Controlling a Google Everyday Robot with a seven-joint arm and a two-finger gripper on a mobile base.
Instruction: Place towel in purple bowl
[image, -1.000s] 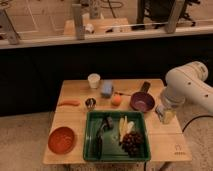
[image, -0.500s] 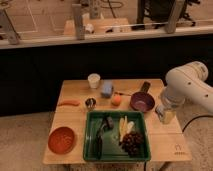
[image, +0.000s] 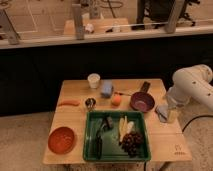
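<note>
- We see that the arm has moved since half a second ago. The white arm (image: 192, 87) is further to the right and all the things lie as they did.
- The towel (image: 161, 111) is a small grey-blue lump at the right edge of the tabletop (image: 75, 122), low down by the end of the arm.
- The claw (image: 169, 115) is near the towel. We cannot tell if it is touching the towel or not. The claw is not clamped on the towel, but we cannot tell if it is apart or together.
- The purple bowl (image: 142, 101) stands near the towel, on its left. The towel is not in it.
- An orange fruit (image: 116, 99) sits left of the purple bowl.
- A blue block (image: 106, 89) is just behind the fruit, and a white cup (image: 93, 80) is farther back.
- A small metal cup (image: 90, 103) and a long orange thing (image: 69, 103) lie more to the left.
- A green tray (image: 90, 137) fills the front middle. It holds dark grapes (image: 131, 141), yellow pieces (image: 122, 126) and a dark tool (image: 98, 145).
- A red bowl (image: 62, 139) sits at the front left corner.
</note>
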